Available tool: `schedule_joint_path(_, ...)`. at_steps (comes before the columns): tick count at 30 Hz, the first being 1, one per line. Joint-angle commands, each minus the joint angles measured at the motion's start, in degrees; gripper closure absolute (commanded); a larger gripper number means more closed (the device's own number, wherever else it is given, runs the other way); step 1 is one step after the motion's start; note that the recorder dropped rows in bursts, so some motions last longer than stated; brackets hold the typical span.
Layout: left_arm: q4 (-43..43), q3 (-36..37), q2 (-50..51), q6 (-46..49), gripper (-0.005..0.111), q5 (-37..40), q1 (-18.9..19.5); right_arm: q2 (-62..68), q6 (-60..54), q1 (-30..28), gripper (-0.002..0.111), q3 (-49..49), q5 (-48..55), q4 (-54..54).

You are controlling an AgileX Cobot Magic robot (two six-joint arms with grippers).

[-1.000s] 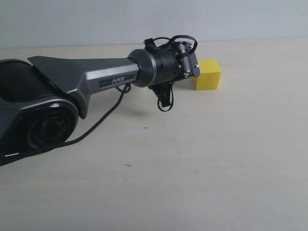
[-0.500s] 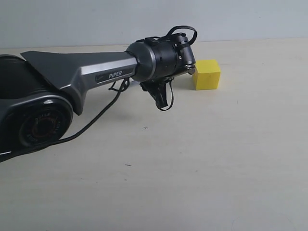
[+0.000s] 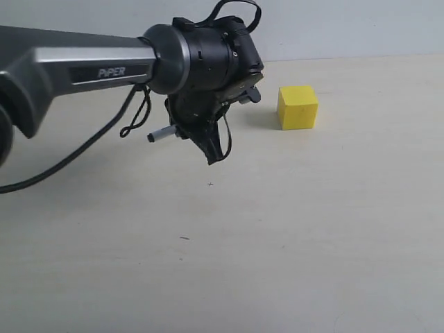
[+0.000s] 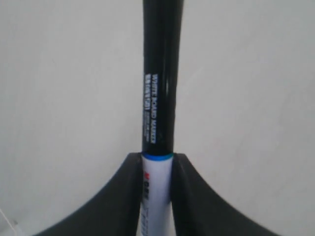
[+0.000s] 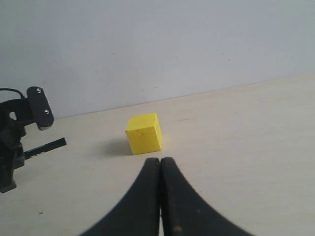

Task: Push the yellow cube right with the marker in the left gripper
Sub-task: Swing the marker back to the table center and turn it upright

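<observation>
The yellow cube sits on the beige table, toward the back and right of middle; the right wrist view shows the cube just beyond my fingers. My left gripper hangs to the cube's left, apart from it and pointing down at the table. In the left wrist view this gripper is shut on the marker, holding the white barrel with the long black cap reaching out past the fingertips. My right gripper is shut and empty, high over the table in front of the cube.
The dark grey PIPER arm spans the left half of the exterior view, with a black cable looping below it. A pale wall closes off the table's far edge. The left arm's wrist shows at the side of the right wrist view.
The left arm has drawn back left, away from the cube, and its wrist has turned. The cube has stayed in place.
</observation>
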Motion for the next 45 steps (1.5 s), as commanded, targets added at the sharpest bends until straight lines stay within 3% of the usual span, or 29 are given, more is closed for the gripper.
schedule_joint_path(1, -2.7, 9.15, -7.18, -1.91, 0.107, -3.48, -0.23, -0.16, 0.0, 0.01, 0.108, 0.24, -0.34, 0.09)
schedule_joint_path(10, -9.42, 24.63, -18.97, -8.94, 0.107, -14.02, -0.23, -0.16, 0.0, 0.01, 0.108, 0.24, -0.34, 0.09)
schedule_joint_path(16, -29.71, 29.34, -21.93, -10.91, 0.107, -21.64, -0.23, -0.16, 0.0, 0.01, 0.108, 0.24, -0.34, 0.09)
schedule_joint_path(21, -34.4, 29.47, -21.96, -29.63, 0.107, -20.45, -0.23, -0.16, 0.0, 0.01, 0.108, 0.24, -0.34, 0.09)
schedule_joint_path(27, -34.26, 29.47, -21.84, -34.5, 0.107, -24.03, -0.11, -0.16, 0.0, 0.01, 0.108, 0.24, -0.34, 0.09)
schedule_joint_path(34, -34.49, 29.47, -21.64, -41.09, 0.107, -36.96, -0.11, -0.16, 0.0, 0.01, 0.108, 0.24, -0.34, 0.09)
schedule_joint_path(40, -34.52, 24.39, -18.25, -44.52, 0.107, -30.27, 3.26, -0.16, 0.0, 0.01, 0.108, 0.24, -0.34, 0.09)
schedule_joint_path(45, -34.52, 20.09, -15.15, -43.11, 0.107, -25.42, 3.9, -0.16, 0.0, 0.01, 0.108, 0.24, -0.34, 0.09)
